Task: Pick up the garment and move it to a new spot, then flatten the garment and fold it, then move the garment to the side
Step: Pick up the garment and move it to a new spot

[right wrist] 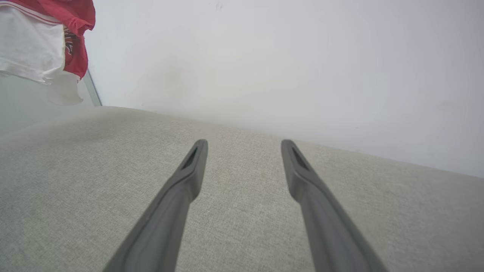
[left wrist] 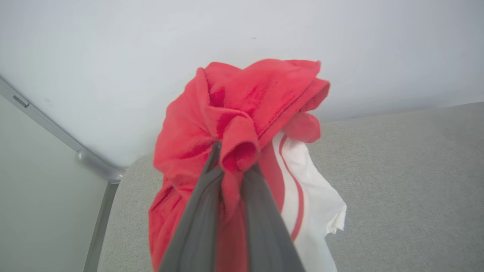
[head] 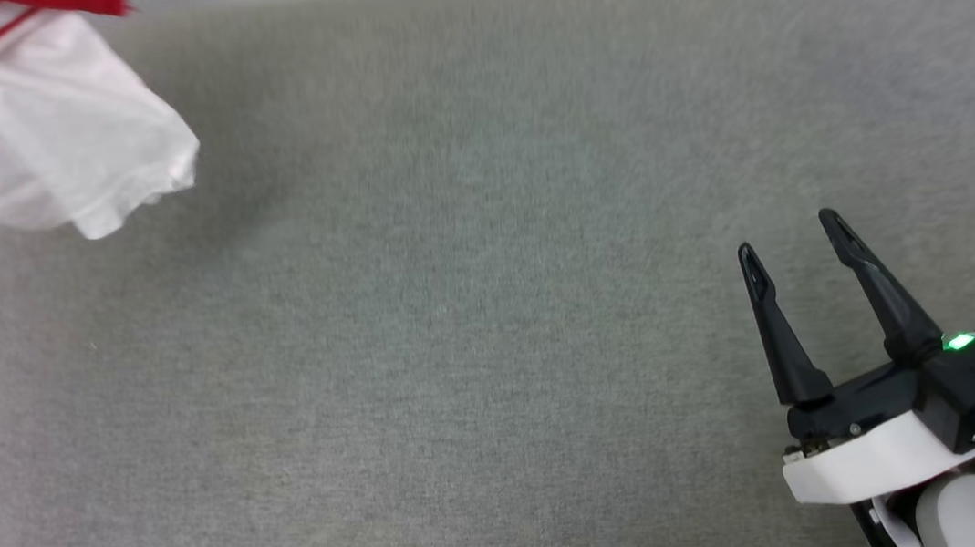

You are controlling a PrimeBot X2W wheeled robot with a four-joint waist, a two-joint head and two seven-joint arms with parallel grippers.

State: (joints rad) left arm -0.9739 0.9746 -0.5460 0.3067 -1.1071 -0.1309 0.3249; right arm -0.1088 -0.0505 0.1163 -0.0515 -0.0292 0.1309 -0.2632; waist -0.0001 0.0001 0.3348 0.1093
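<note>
Status: garment point(left wrist: 245, 98) is bunched up and hanging from L gripper point(left wrist: 232, 162). L jaws are clamped on a fold of the red cloth. Fabric is squeezed btw the two fingers and bulges over the tips, per L wrist view. Rest of the shirt droops below the grip: red body on that view's left, white sleeve point(left wrist: 317, 211) w/ red stripe trim on its right.

In head view you get the white sleeve at the top-left corner w/ red panel behind it. It throws a soft shadow on the grey fabric surface point(head: 494, 328) beside it. R wrist view puts the shirt at upper left, dangling in front of the pale wall point(right wrist: 283, 56). Lowest white edge looks clear of the surface. Bit of black print shows in the red there, unreadable.

R gripper point(head: 788, 237) sits at lower right of your head view, jaws spread wide and empty, fingers pointing up-view over bare surface. It's well apart from the garment. Green LED point(head: 959, 342) is lit on its wrist housing.

Metal rail point(left wrist: 56, 130) runs along the wall at left of L wrist view and meets the surface's corner.
</note>
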